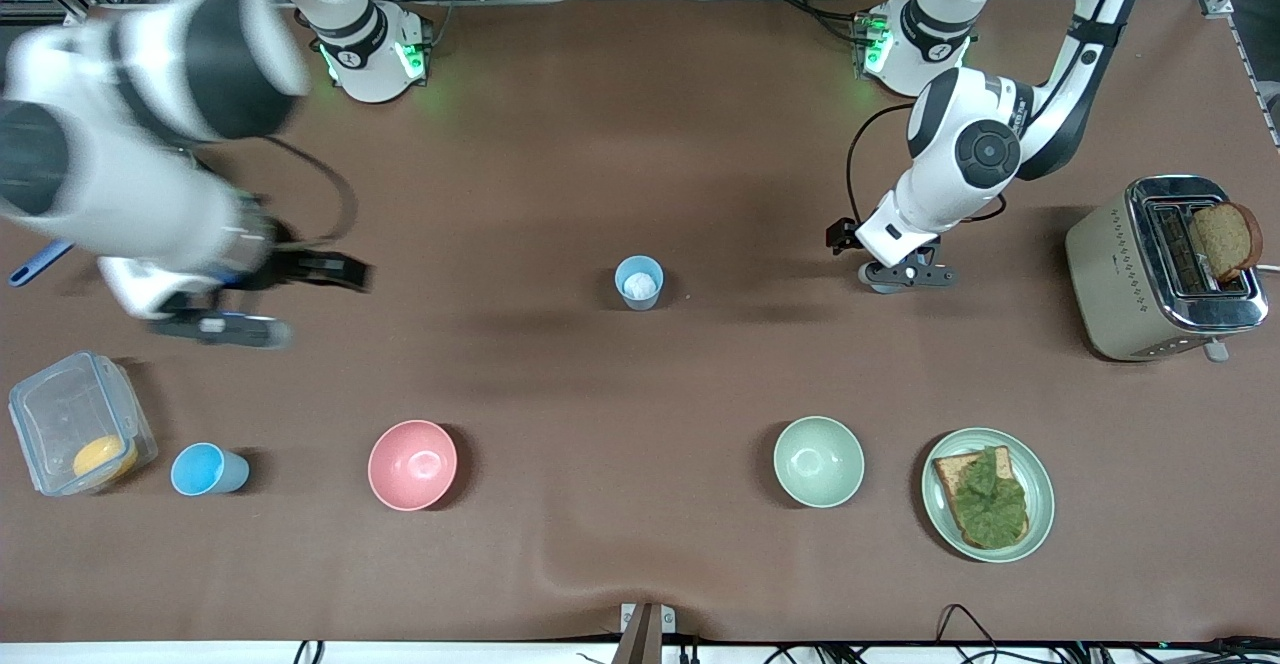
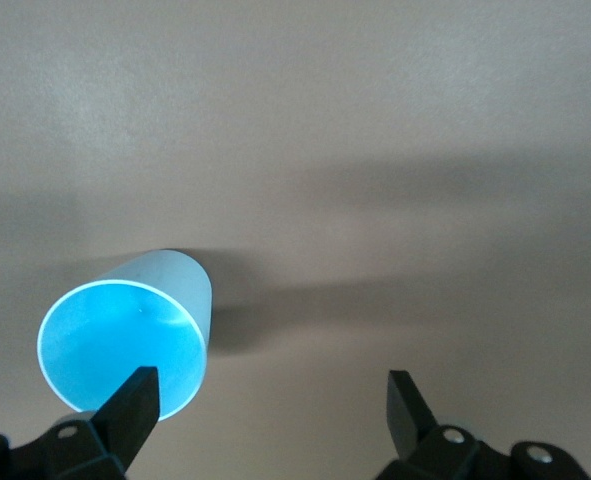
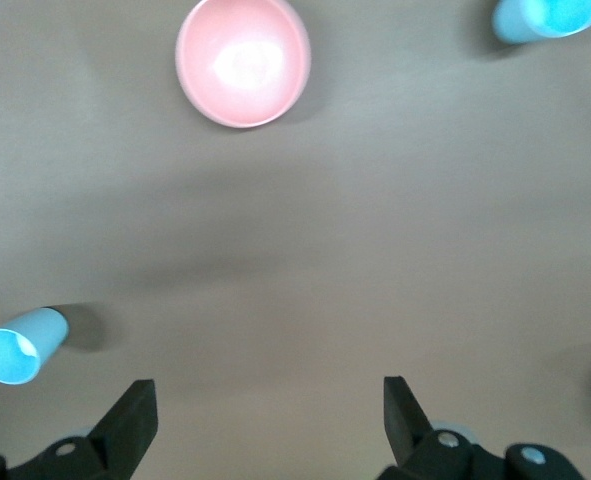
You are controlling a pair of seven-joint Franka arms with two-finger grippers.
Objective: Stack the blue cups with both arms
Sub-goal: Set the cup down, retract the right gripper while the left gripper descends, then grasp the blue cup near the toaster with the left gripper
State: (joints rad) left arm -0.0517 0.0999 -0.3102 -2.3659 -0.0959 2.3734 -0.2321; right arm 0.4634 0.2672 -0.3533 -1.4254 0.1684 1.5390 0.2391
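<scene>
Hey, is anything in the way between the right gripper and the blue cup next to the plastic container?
Nothing visible. The right gripper, fingers open, hangs over bare table toward the right arm's end. The cup stands nearer the front camera, between the container and the pink bowl, touching neither.

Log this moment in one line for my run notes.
left gripper: open, over table, empty | right gripper: open, over table, empty | middle cup: upright, free | cup by box: upright, free | stacking: not started
</scene>
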